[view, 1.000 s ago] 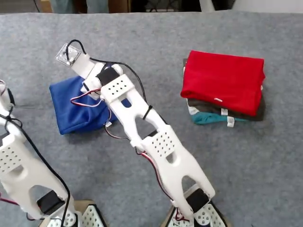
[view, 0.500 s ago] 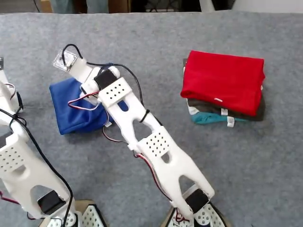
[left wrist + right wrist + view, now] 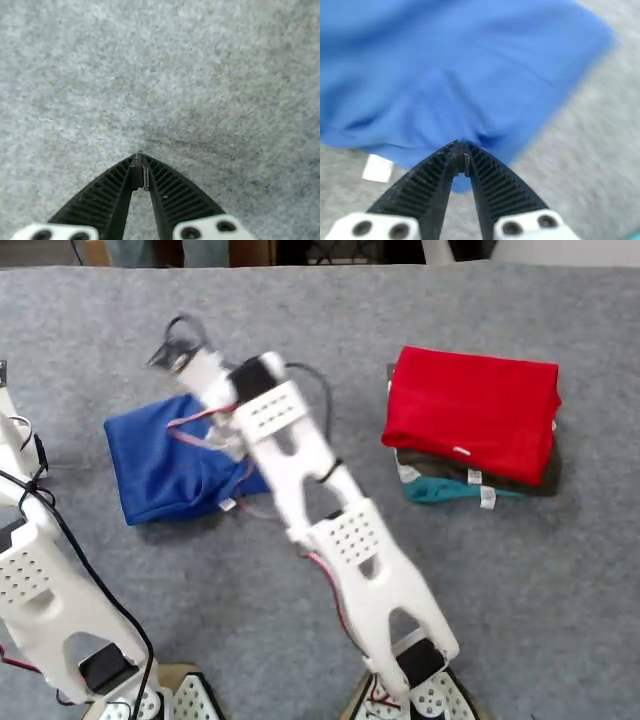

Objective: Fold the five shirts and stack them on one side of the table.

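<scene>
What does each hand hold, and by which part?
The right hand is shut on nothing, over the blue shirt near its edge; the left hand is shut on nothing.

Prob. a robot lab — grey felt table (image 3: pixel 560 590) w/ cabled white arms (image 3: pixel 340 530).

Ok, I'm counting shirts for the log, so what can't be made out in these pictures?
Stack count: in the high view the red shirt covers the pile; only edges of a dark shirt and a teal shirt show beneath.
Fold of the blue shirt: the blurred right arm crosses part of it in the high view.
Grip: in the right wrist view the right gripper is shut on nothing over the blue shirt's edge; its fingers hide part of the cloth below.
</scene>
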You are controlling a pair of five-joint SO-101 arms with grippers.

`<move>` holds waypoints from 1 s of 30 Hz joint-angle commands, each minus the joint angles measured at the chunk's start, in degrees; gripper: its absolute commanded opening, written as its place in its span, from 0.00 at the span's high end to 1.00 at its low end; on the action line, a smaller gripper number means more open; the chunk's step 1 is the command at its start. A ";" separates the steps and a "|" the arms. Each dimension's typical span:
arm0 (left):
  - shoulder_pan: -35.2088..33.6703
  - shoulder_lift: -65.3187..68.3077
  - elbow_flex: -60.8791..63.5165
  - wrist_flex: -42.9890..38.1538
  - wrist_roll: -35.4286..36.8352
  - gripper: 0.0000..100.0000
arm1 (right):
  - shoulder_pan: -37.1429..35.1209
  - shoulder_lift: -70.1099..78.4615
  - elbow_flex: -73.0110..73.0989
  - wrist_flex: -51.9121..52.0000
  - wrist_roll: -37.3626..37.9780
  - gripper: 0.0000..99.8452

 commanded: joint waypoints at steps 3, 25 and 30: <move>0.57 -0.35 -0.04 -1.23 -0.53 0.97 | 6.07 -10.77 2.86 0.53 -1.93 0.99; 0.40 -0.35 0.04 -0.97 -0.18 0.97 | -7.56 0.75 8.40 -20.75 -1.76 0.99; 0.40 -0.35 -0.04 -0.97 -0.18 0.97 | -6.07 0.40 8.31 -11.52 -1.58 0.99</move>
